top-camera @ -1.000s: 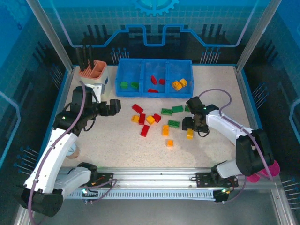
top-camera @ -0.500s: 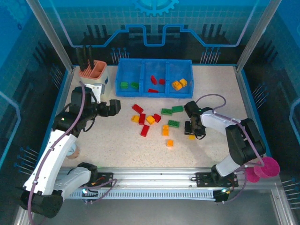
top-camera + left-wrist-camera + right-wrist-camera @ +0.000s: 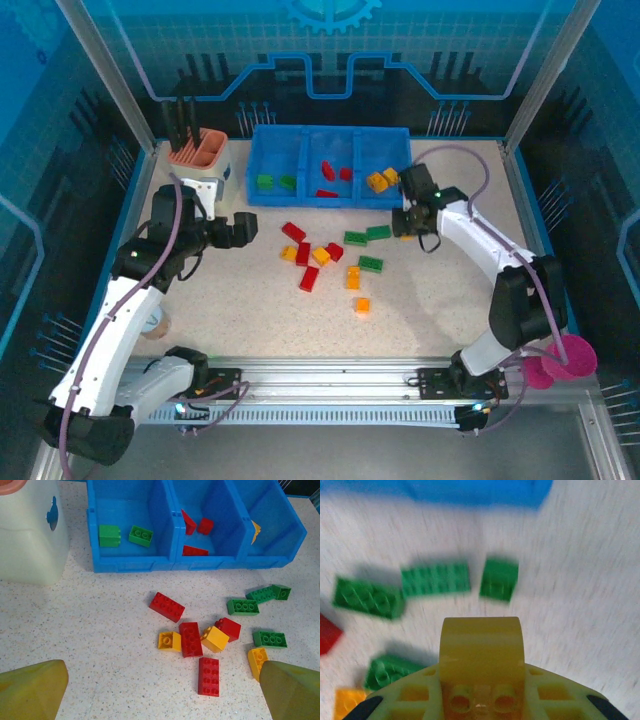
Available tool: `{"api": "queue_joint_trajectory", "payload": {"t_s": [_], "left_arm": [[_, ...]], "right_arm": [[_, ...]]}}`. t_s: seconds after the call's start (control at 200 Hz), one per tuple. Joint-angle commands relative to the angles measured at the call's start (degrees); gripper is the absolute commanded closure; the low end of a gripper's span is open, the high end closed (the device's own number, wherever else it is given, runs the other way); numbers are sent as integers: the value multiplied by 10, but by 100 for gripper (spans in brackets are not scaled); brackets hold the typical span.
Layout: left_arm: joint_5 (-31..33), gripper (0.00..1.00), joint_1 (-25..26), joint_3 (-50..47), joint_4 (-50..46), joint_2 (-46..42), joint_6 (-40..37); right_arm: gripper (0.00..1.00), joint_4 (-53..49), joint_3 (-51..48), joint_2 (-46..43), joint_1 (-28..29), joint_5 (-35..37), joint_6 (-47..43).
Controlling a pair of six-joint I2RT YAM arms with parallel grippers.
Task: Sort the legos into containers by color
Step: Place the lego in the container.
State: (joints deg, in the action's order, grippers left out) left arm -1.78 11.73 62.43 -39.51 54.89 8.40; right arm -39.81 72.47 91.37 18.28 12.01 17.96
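Observation:
The blue tray (image 3: 330,131) at the back has three containers: green legos (image 3: 275,182) on the left, red ones (image 3: 328,170) in the middle, orange-yellow ones (image 3: 382,179) on the right. Loose legos lie mid-table: red (image 3: 293,232), yellow (image 3: 352,277), green (image 3: 371,264). My right gripper (image 3: 408,222) hovers just in front of the tray's right container, shut on a yellow lego (image 3: 480,700) whose underside shows between the fingers (image 3: 481,650). Green legos (image 3: 436,578) lie below it. My left gripper (image 3: 245,228) stands open left of the pile, with red legos (image 3: 209,676) ahead of it.
A salmon-pink holder with black tools (image 3: 195,150) sits on a white box (image 3: 30,530) left of the tray (image 3: 135,565). A magenta cup (image 3: 565,360) stands by the right arm's base. Bare table lies in front of the pile.
My right gripper shut on a yellow lego right of the pile and carried it back toward the tray's right end. The left arm has not moved.

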Motion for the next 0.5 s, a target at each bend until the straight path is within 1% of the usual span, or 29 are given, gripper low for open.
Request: {"api": "queue_joint_trajectory", "payload": {"t_s": [0.0,0.125,0.245,0.375,0.495], "left_arm": [[7,1,-7,-8,5,-10,-14],[6,1,-7,-5,-1,-11,-12],[0,1,-7,-3,-2,-7,-7],[-5,1,-7,-6,0,-7,4],[-9,1,-7,-7,-3,-7,14]], "right_arm": [[72,36,63,63,-22,21,-90],[72,73,154,143,-32,4,-128],[72,72,239,228,-32,1,-140],[72,84,287,289,-34,2,-146],[71,87,317,326,-36,0,-147]]}}
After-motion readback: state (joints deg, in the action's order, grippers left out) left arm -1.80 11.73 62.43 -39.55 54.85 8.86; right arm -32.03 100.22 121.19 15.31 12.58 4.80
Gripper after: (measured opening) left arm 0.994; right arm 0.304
